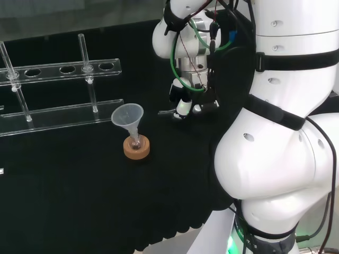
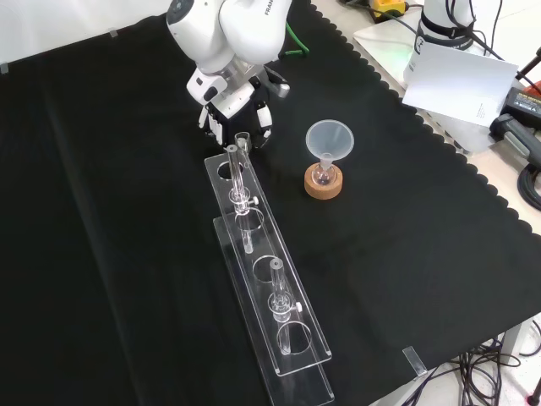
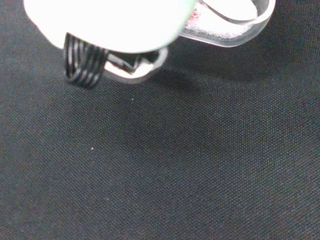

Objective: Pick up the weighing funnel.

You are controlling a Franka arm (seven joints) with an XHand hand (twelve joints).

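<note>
**Mia:** Where was the weighing funnel [image 3: 235, 27]?

**Ben:** Down low at the black table [image 2: 127, 254], right at the hand [image 2: 237, 110]. In the front view that was just past the far end of the rack [image 2: 270, 296]. The fingers [image 3: 82, 65] were bent down, and they seemed to pinch its thin stem. I could not tell if it touched the cloth or hung just over it.

**Mia:** Would it be hard to hold?

**Ben:** I think so. It looked small, light and stiff. It was clear and smooth, so it would likely slip. It could crack if it got squeezed or dropped. It had white powder [image 3: 220, 32] in its scoop, so it should be kept flat or the powder would spill. The stem looked like the best place to hold it, with the open scoop facing up.

**Mia:** How many things were there?

**Ben:** One table. One clear rack with two posts. One big funnel [image 2: 329, 135], standing in one small flask [image 2: 322, 175] on one cork ring [image 2: 324, 184]. And one weighing funnel, as far as I could see.
</note>
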